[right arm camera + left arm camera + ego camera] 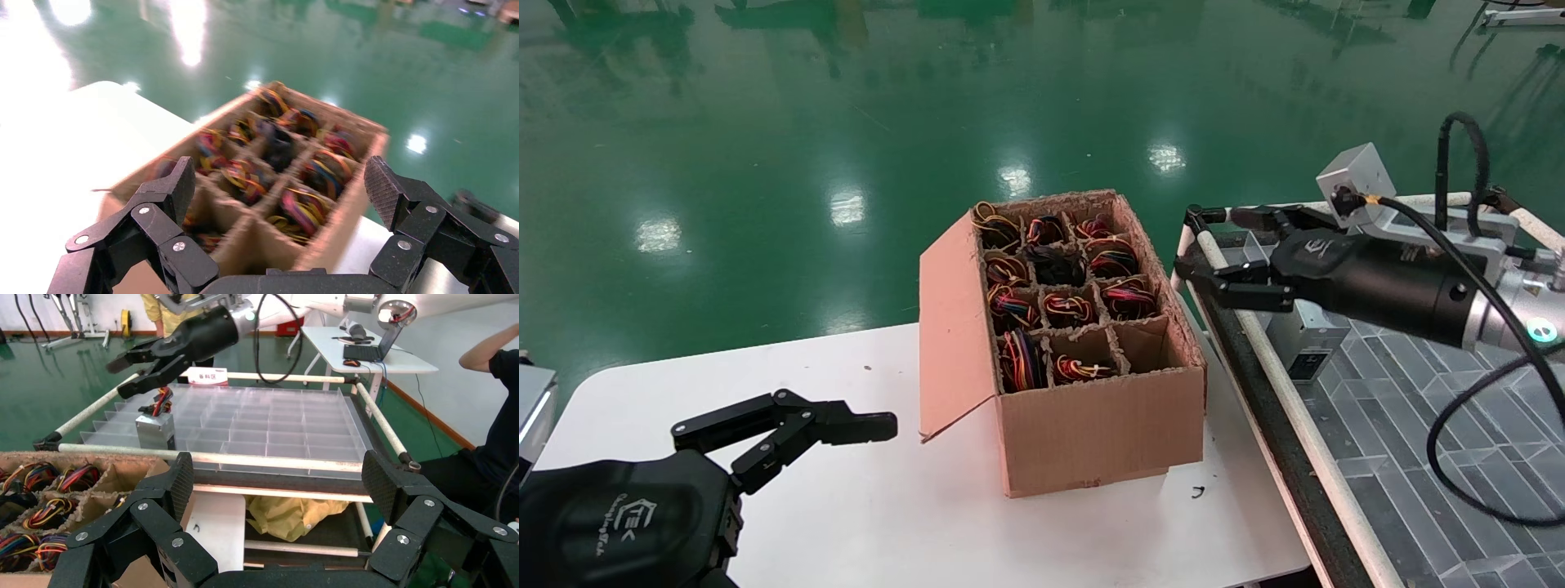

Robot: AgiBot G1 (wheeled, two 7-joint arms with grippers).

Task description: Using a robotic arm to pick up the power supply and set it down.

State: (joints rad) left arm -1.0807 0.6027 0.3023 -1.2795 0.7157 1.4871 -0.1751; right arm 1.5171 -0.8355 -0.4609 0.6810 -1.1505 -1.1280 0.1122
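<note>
Item 1: right claw (pixel 1214 257), black w/ white logo, fingers spread, nothing held; hovers over near-box edge of divided tray (pixel 1418 392), above and just beside power supply

Item 2: power supply (pixel 1307 339), small grey metal box w/ red/yellow/black wires, standing in a tray cell at the edge nearest the carton; seen also in left wrist view (pixel 155 430), apart from claw fingers

Item 3: left claw (pixel 846 425), released, empty, low over white tabletop (pixel 862 506), well apart from carton

Item 4: cardboard box (pixel 1091 433) on tabletop, gridded compartments, most w/ coloured wire coils (pixel 1128 298); one corner cell nearest tray looks empty

Item 5: tray, clear partitions, in white-tube frame beside tabletop on robot's right
</note>
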